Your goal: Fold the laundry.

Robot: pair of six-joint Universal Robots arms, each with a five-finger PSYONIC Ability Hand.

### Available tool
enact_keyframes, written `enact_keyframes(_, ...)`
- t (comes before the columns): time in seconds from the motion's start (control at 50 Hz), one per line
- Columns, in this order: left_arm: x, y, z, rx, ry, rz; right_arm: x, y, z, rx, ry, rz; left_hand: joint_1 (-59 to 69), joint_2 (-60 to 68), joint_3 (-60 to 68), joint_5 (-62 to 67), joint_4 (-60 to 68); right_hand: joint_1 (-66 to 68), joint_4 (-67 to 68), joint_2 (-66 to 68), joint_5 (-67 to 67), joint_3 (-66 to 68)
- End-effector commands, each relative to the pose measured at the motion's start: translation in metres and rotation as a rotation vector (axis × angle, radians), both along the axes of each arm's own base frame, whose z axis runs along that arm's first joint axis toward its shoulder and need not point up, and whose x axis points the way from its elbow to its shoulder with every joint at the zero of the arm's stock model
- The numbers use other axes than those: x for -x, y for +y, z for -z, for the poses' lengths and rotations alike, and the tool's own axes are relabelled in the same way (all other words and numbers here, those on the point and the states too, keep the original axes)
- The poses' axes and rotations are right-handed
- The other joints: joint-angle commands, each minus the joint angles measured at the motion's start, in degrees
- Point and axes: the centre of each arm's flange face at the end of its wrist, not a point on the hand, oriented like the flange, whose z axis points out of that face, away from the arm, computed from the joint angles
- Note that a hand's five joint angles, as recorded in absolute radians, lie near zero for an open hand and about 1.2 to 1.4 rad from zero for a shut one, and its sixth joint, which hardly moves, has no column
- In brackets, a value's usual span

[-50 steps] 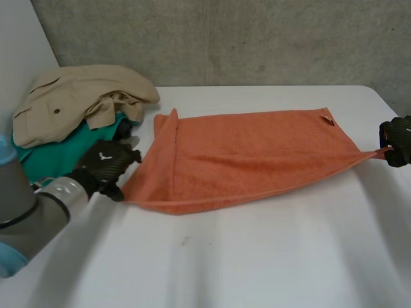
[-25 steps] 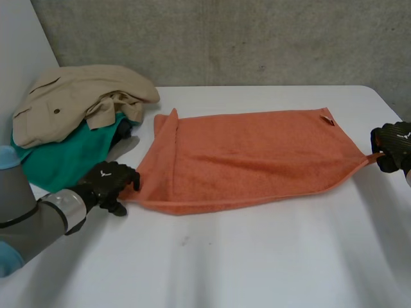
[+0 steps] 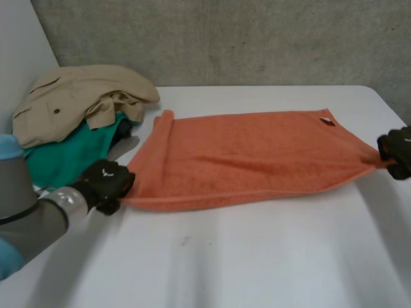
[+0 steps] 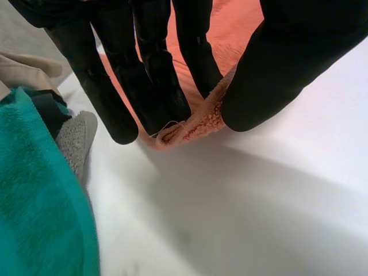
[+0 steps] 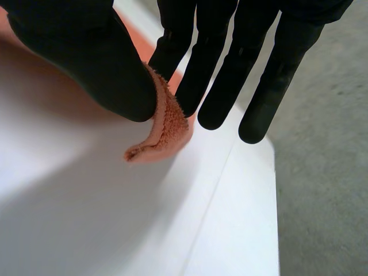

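Currently, the orange towel (image 3: 244, 154) is stretched across the tabletop (image 3: 257, 256), its near corners pinched by fingers (image 4: 152, 80) of the left hand (image 3: 106, 181) and right hand (image 3: 399, 149).

I see my left hand (image 3: 106, 183), black with a small white mark; grey arm (image 3: 29, 224), light-blue cap (image 3: 8, 146); right hand (image 3: 398, 149) black too.

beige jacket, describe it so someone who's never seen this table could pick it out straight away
On the white table, look to the far corner on the robot's left side, beside the stretched orange towel. The beige jacket lies crumpled there, on top of a teal towel. It is the only tan piece, with a dark button showing.
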Motion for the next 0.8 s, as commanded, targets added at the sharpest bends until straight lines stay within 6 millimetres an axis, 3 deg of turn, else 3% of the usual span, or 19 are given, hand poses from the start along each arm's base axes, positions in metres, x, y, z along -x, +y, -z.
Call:
enact_keyframes(0.02, -0.027, 0.076, -0.032, -0.224, -0.229, 0.019, 0.027, 0.056, -0.018, -0.323, 0.334, -0.109, 13.53, 11.61, 11.85, 13.18, 11.31, 15.58, 11.14, 12.21, 11.4, 11.55)
enact_keyframes(0.06, -0.033, 0.095, -0.033, -0.324, -0.289, 0.042, 0.033, 0.072, -0.021, -0.432, 0.367, -0.169, 13.53, 11.61, 11.85, 13.18, 11.31, 15.58, 11.14, 12.21, 11.4, 11.55)
enact_keyframes(0.12, -0.036, 0.105, -0.035, -0.383, -0.326, 0.071, 0.027, 0.075, -0.023, -0.427, 0.341, -0.218, 13.53, 11.61, 11.85, 13.18, 11.31, 15.58, 11.14, 12.21, 11.4, 11.55)
enact_keyframes(0.2, -0.028, 0.095, -0.037, -0.303, -0.295, 0.11, 0.021, 0.067, -0.015, -0.388, 0.28, -0.215, 13.53, 11.61, 11.85, 13.18, 11.31, 15.58, 11.14, 12.21, 11.4, 11.55)
enact_keyframes(0.44, 0.017, 0.018, -0.025, -0.006, -0.132, 0.075, 0.005, 0.01, 0.012, -0.21, 0.241, -0.093, 13.53, 11.61, 11.85, 13.18, 11.31, 15.58, 11.14, 12.21, 11.4, 11.55)
enact_keyframes(0.6, 0.037, -0.055, -0.007, 0.138, -0.119, -0.005, -0.009, -0.038, 0.017, 0.049, 0.168, -0.024, 13.53, 11.61, 11.85, 13.18, 11.31, 15.58, 11.14, 12.21, 11.4, 11.55)
enact_keyframes(0.68, 0.042, -0.079, -0.002, 0.163, -0.124, -0.049, -0.016, -0.057, 0.019, 0.155, 0.156, 0.002, 13.53, 11.61, 11.85, 13.18, 11.31, 15.58, 11.14, 12.21, 11.4, 11.55)
enact_keyframes(0.8, 0.052, -0.097, 0.002, 0.193, -0.106, -0.069, -0.031, -0.077, 0.032, 0.22, 0.159, 0.001, 13.53, 11.61, 11.85, 13.18, 11.31, 15.58, 11.14, 12.21, 11.4, 11.55)
